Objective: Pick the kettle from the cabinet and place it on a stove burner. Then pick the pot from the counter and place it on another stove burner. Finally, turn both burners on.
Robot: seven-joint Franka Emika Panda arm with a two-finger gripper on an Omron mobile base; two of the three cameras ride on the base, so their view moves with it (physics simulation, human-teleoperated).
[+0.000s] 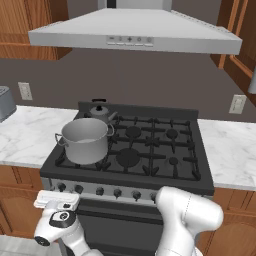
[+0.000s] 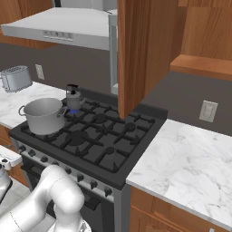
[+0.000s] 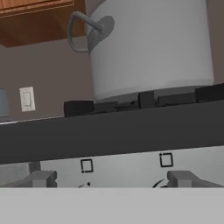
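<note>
The large grey pot (image 1: 85, 140) stands on the stove's front-left burner, its loop handle and wall towering in the hand view (image 3: 148, 48). Right behind it, the small grey kettle (image 1: 101, 113) sits on the back-left burner, with a blue glow at its base (image 2: 72, 110). My gripper (image 3: 113, 179) is open, low in front of the range's left end, fingertips (image 3: 41, 178) spread wide before the grey knob panel (image 3: 131, 164). The white hand (image 1: 56, 201) hovers just below the leftmost knobs (image 1: 61, 187). The other burners (image 1: 128, 157) are bare.
A grey hood (image 1: 135, 32) hangs over the range. White marble counter (image 1: 27, 135) runs on both sides, with a toaster (image 2: 16, 78) at the left. A brown wooden cabinet panel (image 2: 140, 50) juts out above the stove's right side.
</note>
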